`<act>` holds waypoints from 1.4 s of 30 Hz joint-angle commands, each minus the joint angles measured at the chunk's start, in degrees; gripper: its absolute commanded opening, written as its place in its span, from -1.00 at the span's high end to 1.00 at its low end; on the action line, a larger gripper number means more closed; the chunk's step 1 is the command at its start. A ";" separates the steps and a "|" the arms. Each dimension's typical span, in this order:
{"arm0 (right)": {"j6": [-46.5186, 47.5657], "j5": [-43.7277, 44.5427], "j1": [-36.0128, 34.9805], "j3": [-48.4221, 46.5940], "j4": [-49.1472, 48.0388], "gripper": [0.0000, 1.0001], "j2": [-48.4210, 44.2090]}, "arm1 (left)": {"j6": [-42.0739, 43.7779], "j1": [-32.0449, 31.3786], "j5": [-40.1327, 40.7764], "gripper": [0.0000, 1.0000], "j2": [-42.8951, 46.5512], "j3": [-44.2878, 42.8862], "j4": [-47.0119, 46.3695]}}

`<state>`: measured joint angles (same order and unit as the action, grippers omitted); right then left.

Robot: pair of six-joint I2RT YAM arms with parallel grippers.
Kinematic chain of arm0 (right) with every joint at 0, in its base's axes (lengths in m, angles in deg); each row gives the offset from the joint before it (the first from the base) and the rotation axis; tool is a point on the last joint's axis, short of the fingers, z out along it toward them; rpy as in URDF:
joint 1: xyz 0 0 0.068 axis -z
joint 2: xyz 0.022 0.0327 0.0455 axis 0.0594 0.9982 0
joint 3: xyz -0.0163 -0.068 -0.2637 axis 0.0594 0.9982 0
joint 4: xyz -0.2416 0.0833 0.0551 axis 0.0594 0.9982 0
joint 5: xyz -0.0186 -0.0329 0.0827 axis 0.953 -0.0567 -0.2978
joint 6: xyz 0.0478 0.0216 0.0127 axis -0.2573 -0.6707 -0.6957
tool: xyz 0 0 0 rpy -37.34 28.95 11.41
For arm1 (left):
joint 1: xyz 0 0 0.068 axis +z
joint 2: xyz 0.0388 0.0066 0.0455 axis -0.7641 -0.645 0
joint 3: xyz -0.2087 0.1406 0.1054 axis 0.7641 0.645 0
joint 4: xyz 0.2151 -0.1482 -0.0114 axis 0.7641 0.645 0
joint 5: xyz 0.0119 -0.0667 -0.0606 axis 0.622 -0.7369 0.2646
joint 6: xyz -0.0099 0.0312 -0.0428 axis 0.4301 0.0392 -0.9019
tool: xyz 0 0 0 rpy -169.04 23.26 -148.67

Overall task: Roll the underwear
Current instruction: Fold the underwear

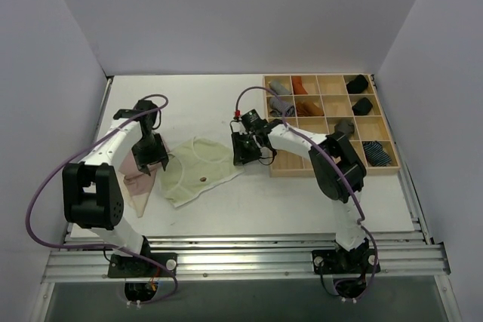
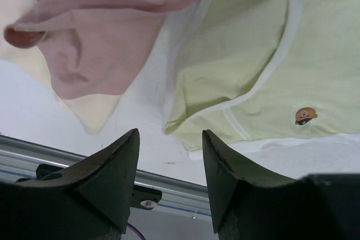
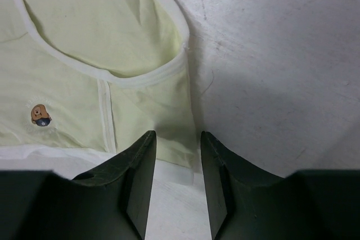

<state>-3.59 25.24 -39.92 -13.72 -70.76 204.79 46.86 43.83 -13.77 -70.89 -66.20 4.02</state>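
The pale yellow-green underwear (image 1: 198, 171) lies spread flat on the white table between my two arms, a small bear patch (image 2: 305, 115) on its front. The dusty pink underwear (image 1: 138, 179) lies crumpled to its left, partly over a beige part. My left gripper (image 1: 151, 162) hovers open at the seam between the pink cloth (image 2: 107, 43) and the yellow-green cloth (image 2: 253, 71), nothing between its fingers (image 2: 121, 161). My right gripper (image 1: 243, 152) is open at the right corner of the yellow-green underwear (image 3: 84, 54), jaws apart just above its hem, holding nothing.
A wooden compartment tray (image 1: 329, 173) sits at the right, with grey, rust, black and blue-striped rolls in several cells. A metal rail (image 1: 241, 258) runs along the near table edge. White walls close in on three sides.
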 commanded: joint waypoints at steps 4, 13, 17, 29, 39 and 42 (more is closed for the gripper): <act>-0.94 1.72 -1.19 3.01 2.11 0.62 -0.55 | 0.47 0.37 -3.35 -0.14 0.39 3.25 -0.18; -0.59 10.76 2.14 5.12 10.26 1.00 -9.86 | 1.70 0.20 -12.50 0.10 -1.89 3.60 -7.92; 0.56 12.70 2.23 5.91 15.28 1.00 -13.46 | 1.88 -1.38 -13.38 0.12 -6.54 1.93 -8.88; -2.78 12.62 2.32 11.28 16.00 1.00 -17.52 | -7.69 -10.52 -17.85 0.03 10.82 13.16 -11.33; -3.57 11.65 2.24 10.66 15.64 1.00 -18.22 | -14.82 -14.39 -19.97 -0.02 15.07 25.38 -16.96; -4.10 10.95 2.24 11.54 14.77 1.00 -18.83 | -16.40 -14.57 -20.06 -0.08 14.02 27.41 -21.79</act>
<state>-6.44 36.74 -37.30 -2.68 -57.16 188.94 33.51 29.49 -33.00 -57.04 -39.84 -10.67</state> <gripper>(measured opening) 0.005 0.534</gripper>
